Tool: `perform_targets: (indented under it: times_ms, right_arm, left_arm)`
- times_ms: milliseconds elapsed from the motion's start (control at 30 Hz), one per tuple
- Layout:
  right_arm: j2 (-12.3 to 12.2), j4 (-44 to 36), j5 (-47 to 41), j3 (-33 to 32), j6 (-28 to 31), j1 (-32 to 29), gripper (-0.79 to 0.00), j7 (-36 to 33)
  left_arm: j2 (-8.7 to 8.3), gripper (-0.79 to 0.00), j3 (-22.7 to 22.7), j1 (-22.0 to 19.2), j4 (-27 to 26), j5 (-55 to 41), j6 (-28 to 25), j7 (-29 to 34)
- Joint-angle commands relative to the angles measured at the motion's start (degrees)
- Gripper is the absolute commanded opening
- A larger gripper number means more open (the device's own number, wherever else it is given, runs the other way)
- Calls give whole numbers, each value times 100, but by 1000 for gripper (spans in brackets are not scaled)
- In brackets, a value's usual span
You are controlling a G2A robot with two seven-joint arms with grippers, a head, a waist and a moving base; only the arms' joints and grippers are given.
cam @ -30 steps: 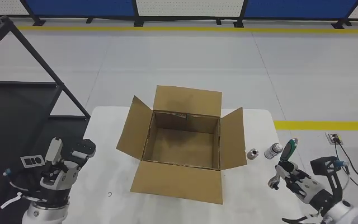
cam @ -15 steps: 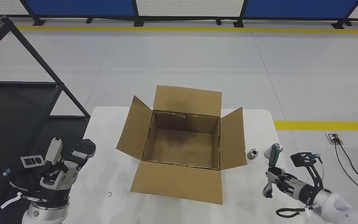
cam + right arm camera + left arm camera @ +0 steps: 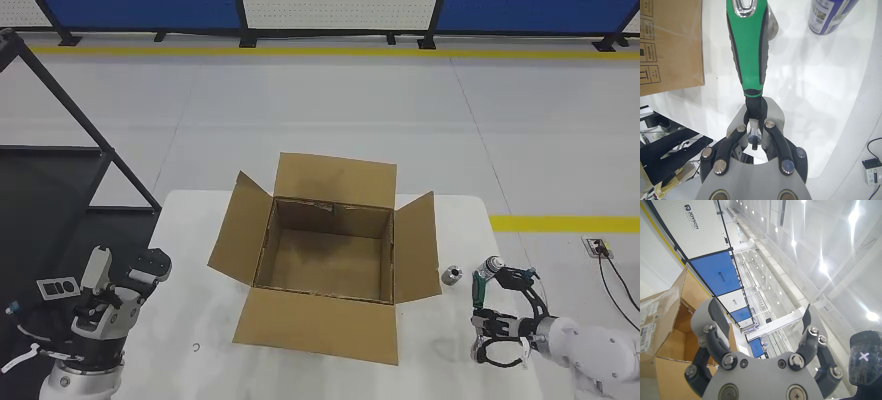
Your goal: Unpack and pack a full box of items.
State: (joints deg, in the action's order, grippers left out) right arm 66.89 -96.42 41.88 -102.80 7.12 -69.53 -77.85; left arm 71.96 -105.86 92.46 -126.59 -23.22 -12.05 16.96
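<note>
An open, empty cardboard box (image 3: 330,262) stands in the middle of the white table (image 3: 200,320); its flap (image 3: 670,43) also shows in the right wrist view. My right gripper (image 3: 487,322) (image 3: 754,117) is over the table's right part, shut on the black neck of a green-handled screwdriver (image 3: 478,291) (image 3: 748,47). The handle points towards a blue and white can (image 3: 491,265) (image 3: 826,17). My left gripper (image 3: 125,268) (image 3: 762,317) is at the table's left front corner, open, holding nothing and pointing upward.
A small silver object (image 3: 451,273) (image 3: 773,28) sits on the table between the box's right flap and the can. The table's rounded right edge (image 3: 853,106) runs close to my right gripper. A black frame (image 3: 70,110) stands at the left.
My right gripper has carried the screwdriver leftward and lower over the table, close beside the can. The left arm and the box have not moved.
</note>
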Motion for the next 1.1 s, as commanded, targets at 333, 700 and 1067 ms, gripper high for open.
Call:
perform_targets:
  times_ms: [333,700,1067]
  right_arm:
    - [-129,707,418,467,-218,537,-785,-446]
    - [-227,1076,580,790,-331,900,-785,-761]
    - [-294,1459,622,1104,-390,1148,-785,-793]
  left_arm:
    - [0,0,0,0,0,0,0,0]
    - [0,0,0,0,0,0,0,0]
    - [0,0,0,0,0,0,0,0]
